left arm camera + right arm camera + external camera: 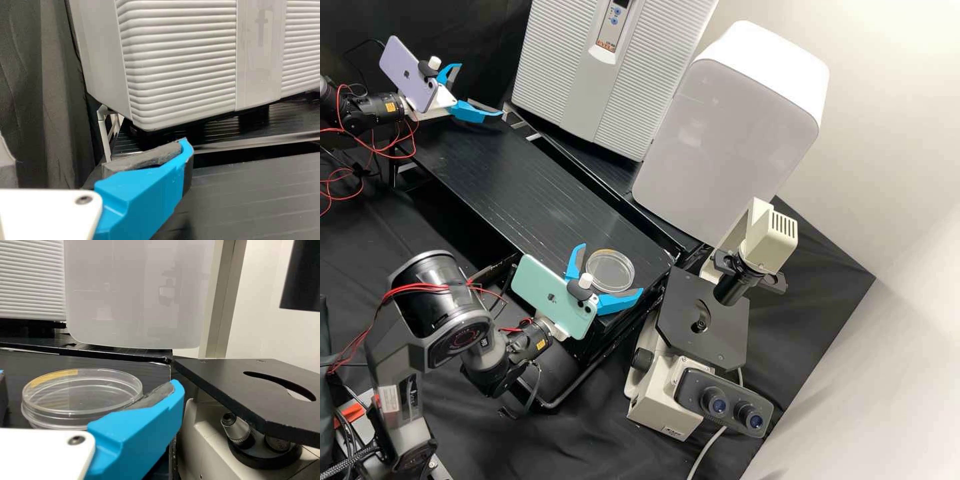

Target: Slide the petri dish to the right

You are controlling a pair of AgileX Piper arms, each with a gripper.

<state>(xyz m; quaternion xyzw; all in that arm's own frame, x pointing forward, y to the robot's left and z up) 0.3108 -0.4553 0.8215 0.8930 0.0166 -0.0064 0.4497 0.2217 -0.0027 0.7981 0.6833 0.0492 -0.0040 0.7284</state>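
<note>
The clear round plastic petri dish [610, 270] sat on the right end of the black slatted platform [520, 187] — between the spread fingers of the right gripper [605, 275]. The left gripper [472, 93] hung over the platform's left end — the beige microscope [700, 347] stood just right of the platform.

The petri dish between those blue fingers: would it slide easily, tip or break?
The petri dish is clear, thin-walled and looks empty, so it is probably light and should slide readily on the platform. Flat and wide, it seems unlikely to tip or roll. It sits near the platform's end, so a hard push might send it off.
</note>
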